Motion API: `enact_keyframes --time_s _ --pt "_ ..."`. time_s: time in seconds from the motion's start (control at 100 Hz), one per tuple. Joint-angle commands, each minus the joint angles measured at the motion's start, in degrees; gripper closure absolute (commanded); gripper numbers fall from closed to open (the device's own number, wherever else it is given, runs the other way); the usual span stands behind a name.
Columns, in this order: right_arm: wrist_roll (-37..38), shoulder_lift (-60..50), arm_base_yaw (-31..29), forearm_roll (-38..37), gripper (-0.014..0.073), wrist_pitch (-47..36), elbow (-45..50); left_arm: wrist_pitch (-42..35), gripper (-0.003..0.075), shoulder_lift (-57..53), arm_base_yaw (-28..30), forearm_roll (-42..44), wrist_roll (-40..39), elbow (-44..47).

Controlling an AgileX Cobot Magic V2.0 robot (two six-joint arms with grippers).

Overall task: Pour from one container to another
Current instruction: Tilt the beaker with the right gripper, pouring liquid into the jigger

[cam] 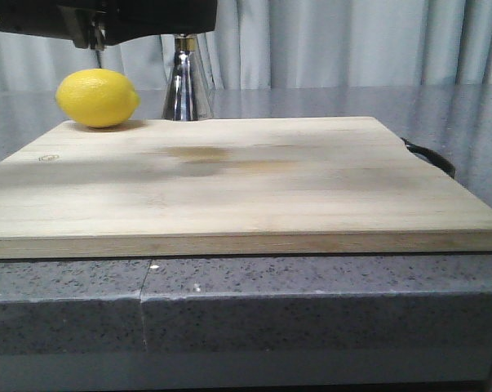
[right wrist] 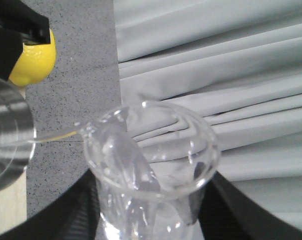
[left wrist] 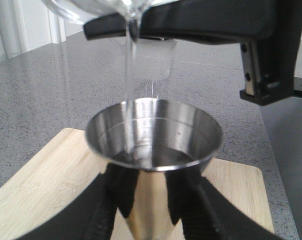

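Both sets of jaws are clamped on vessels: the left gripper (left wrist: 149,210) holds the steel jigger (left wrist: 154,137) at its upper cup, upright at the far edge of the cutting board (cam: 229,184), and the right gripper (right wrist: 145,220) holds the glass beaker (right wrist: 151,165) tipped over it. A thin clear stream (left wrist: 128,95) falls from the beaker's lip into the jigger's cup. Beside the jigger, a lemon (cam: 97,98) rests on the board, which lies on the grey desk (cam: 311,290).

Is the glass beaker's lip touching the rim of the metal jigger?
Apart. The left wrist view shows the beaker lip well above the jigger rim, only the thin stream bridging them.
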Motion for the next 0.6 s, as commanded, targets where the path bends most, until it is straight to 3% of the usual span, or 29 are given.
enact_keyframes --time_s 0.0,0.59 --pt "-0.1 -2.0 0.0 -1.7 0.0275 -1.4 -2.2 6.3 0.0489 -2.7 -0.5 -4.6 -0.4 -1.7" --pt "-0.1 -2.0 0.0 -5.8 0.0275 -1.6 -2.2 6.3 0.0489 -2.7 -0.5 -4.6 -0.4 -1.7"
